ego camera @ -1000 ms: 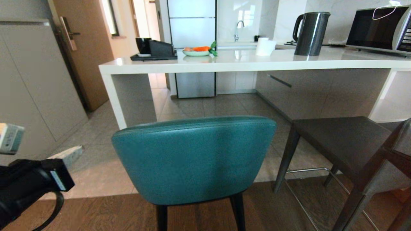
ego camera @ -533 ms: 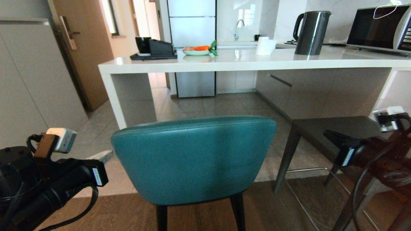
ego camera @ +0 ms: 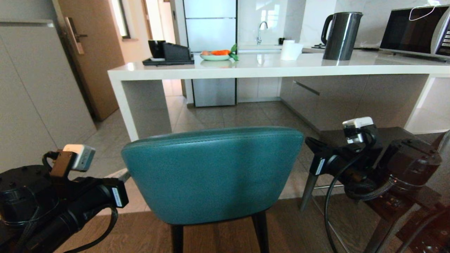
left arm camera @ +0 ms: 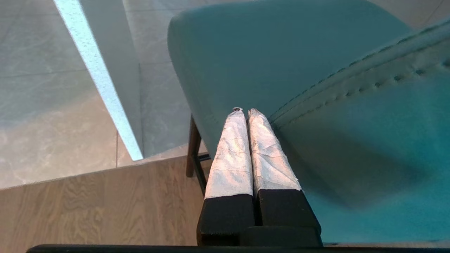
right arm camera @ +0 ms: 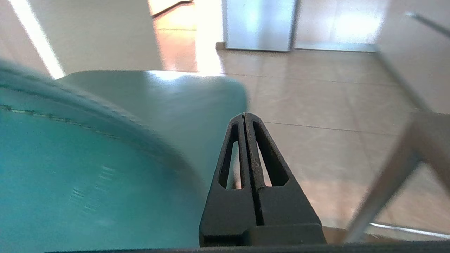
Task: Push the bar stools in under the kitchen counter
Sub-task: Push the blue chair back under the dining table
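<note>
The teal stool (ego camera: 211, 175) stands well out from the worktop (ego camera: 267, 68), the grey stool (ego camera: 372, 147) to its right (both not yet tucked under). The left gripper (left arm camera: 242, 111) and right gripper (right arm camera: 245, 114), jaws together, flank its backrest; next, a level forward shove seems called for.

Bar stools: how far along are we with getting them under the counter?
Nothing is done: the teal stool and the grey stool both stand clear of the kitchen counter. In hand: the left gripper and right gripper, both shut, flank the teal back. Both pushes remain.
</note>
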Controlling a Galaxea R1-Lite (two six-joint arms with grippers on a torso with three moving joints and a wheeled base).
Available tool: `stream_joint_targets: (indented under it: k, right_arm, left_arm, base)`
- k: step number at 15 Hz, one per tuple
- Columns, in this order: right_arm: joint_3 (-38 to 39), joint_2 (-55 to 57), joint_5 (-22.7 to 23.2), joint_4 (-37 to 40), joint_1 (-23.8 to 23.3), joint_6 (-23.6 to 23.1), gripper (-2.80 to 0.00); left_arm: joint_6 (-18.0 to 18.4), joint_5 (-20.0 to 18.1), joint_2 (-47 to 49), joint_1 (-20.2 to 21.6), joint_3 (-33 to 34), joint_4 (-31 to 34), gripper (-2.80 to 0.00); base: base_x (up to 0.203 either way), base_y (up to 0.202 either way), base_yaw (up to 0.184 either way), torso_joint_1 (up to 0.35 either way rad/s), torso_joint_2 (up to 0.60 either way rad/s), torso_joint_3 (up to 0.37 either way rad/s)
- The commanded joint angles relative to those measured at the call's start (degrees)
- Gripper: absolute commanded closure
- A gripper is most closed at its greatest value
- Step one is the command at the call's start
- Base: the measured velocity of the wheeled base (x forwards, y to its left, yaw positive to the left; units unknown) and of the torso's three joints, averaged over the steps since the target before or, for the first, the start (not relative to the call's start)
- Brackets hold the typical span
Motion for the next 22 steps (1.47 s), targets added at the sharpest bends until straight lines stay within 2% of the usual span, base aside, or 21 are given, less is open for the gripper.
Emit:
stream_joint_targets:
  k: [1, 4, 9, 11, 15, 18, 22]
  right_arm:
    - [-1.79, 3.06, -0.91, -0.45, 2.24, -0.03, 0.00]
    - [-3.63, 4.52, -1.35, -0.45, 3.65, -0.12, 0.00]
    - [-5.58, 5.94, -1.44, -0.36, 3.65, -0.12, 0.00]
    - [-6.00, 6.46, -1.42, -0.36, 3.56, -0.12, 0.00]
    - [-9.03, 8.21, -1.41, 0.14, 3.38, -0.18, 0.00]
    - [-13.35, 9.36, -1.44, 2.59, 3.30, -0.21, 0.00]
    - [-13.80, 9.42, -2.05, 3.25, 3.12, -0.29, 0.00]
  left_arm:
    - [-0.57, 0.26, 2.31, -1.90, -1.64, -0.42, 0.00]
    - [-1.38, 3.09, 3.72, -3.91, -3.41, -0.42, 0.00]
    - [-1.31, 3.37, 4.08, -5.28, -3.96, -0.42, 0.00]
    - [-1.31, 4.58, 4.06, -6.36, -4.02, -0.42, 0.00]
    - [-1.39, 5.06, 4.08, -6.13, -4.84, -0.42, 0.00]
    - [-1.49, 7.25, 4.17, -6.39, -4.63, -0.42, 0.00]
    - [-1.39, 7.52, 4.61, -6.21, -5.89, -0.42, 0.00]
  base:
    - [0.000, 0.000, 0.000, 0.000, 0.00, 0.000]
    - [0.000, 0.000, 0.000, 0.000, 0.00, 0.000]
    - [0.000, 0.000, 0.000, 0.000, 0.00, 0.000]
    - [0.000, 0.000, 0.000, 0.000, 0.00, 0.000]
    - [0.000, 0.000, 0.000, 0.000, 0.00, 0.000]
    - [0.000, 0.000, 0.000, 0.000, 0.00, 0.000]
    - [0.000, 0.000, 0.000, 0.000, 0.00, 0.000]
